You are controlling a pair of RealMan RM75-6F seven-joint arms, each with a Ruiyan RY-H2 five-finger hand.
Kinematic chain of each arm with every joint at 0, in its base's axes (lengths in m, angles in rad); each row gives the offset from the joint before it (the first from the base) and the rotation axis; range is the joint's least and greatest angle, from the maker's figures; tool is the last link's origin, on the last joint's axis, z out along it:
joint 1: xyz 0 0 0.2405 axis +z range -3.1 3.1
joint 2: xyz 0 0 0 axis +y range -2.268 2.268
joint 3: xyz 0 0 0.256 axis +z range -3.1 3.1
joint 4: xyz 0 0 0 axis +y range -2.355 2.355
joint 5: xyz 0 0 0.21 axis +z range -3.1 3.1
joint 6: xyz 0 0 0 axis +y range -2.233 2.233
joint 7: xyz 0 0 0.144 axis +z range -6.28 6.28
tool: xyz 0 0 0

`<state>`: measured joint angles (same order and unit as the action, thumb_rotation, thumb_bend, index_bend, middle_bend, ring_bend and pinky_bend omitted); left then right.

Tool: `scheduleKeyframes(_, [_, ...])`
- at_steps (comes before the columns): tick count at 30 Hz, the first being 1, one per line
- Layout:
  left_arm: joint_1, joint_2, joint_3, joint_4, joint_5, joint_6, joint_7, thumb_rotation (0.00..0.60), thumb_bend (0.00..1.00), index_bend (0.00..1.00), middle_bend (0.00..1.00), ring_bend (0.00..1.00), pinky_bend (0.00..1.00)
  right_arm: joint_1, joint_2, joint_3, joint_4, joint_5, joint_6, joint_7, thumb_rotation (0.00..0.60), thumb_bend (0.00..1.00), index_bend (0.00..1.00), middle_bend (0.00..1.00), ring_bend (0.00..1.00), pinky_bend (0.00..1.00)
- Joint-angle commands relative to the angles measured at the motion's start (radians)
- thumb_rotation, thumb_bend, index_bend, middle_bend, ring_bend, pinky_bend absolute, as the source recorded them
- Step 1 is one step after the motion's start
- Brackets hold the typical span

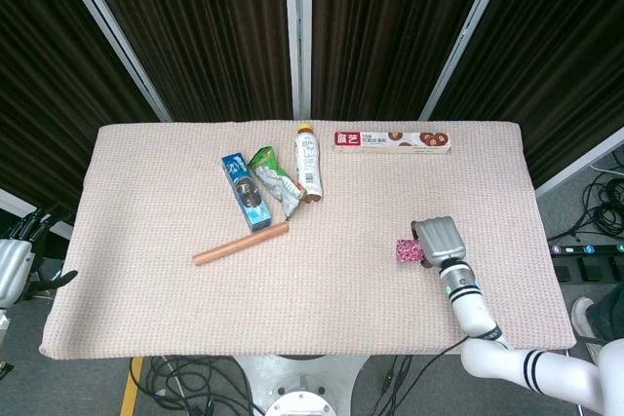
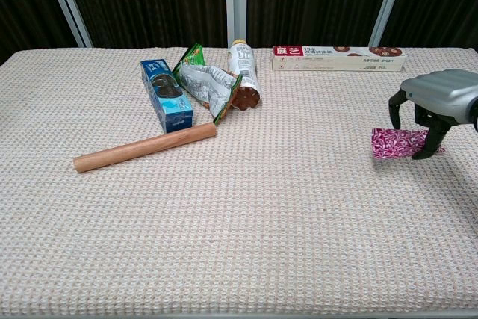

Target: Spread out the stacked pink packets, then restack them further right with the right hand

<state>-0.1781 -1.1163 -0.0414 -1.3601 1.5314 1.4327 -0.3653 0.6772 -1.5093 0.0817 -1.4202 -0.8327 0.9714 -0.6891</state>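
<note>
Right hand (image 2: pixel 437 102) is sitting over the right side of the worktop (image 2: pixel 239 214), fingers (image 2: pixel 427 140) curled down around a pink packet (image 2: pixel 396 142). Fingertips are touching it on the far and right edges; looks like it's pinching the packet, and the packet itself is lifted off the cloth. In the head view the same right hand (image 1: pixel 437 241) is covering most of the pink stuff; only a sliver of pink packet (image 1: pixel 406 251) is showing at its left edge. Can't tell if that's one packet or several stacked.

Left hand (image 1: pixel 14 265) is hanging off the left edge of the worktop, above the cloth level, fingers dark and apart, holding nothing as far as I can see.

Everything else is sitting well apart from the right hand, toward the far centre: long biscuit box (image 2: pixel 338 57) lying along the far edge, bottle (image 2: pixel 243 75) lying on its side, green snack bag (image 2: pixel 205 84) touching the bottle, blue toothpaste box (image 2: pixel 166 95) just beside the bag, wooden rolling pin (image 2: pixel 146 147) lying diagonally nearer the front left.
</note>
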Motion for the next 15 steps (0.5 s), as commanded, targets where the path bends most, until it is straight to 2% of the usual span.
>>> scheduleKeyframes(1, [-0.002,-0.002,0.000,-0.001,0.000,-0.002,0.003,0.600,0.02,0.24,0.18,0.17,0.30,0.003,0.024,-0.014,0.043,-0.018,-0.037,0.023,0.600,0.00,0.47,1.00,1.00,0.96])
scheduleKeyframes(7, [-0.008,-0.006,-0.001,-0.012,-0.001,-0.011,0.031,0.600,0.02,0.24,0.18,0.17,0.30,0.009,0.033,-0.029,0.140,-0.061,-0.103,0.078,0.600,0.00,0.46,1.00,1.00,0.96])
scheduleKeyframes(15, [-0.014,-0.006,-0.003,-0.030,-0.007,-0.020,0.067,0.600,0.02,0.24,0.18,0.17,0.30,0.019,-0.005,-0.027,0.277,-0.141,-0.173,0.192,0.600,0.00,0.46,1.00,1.00,0.96])
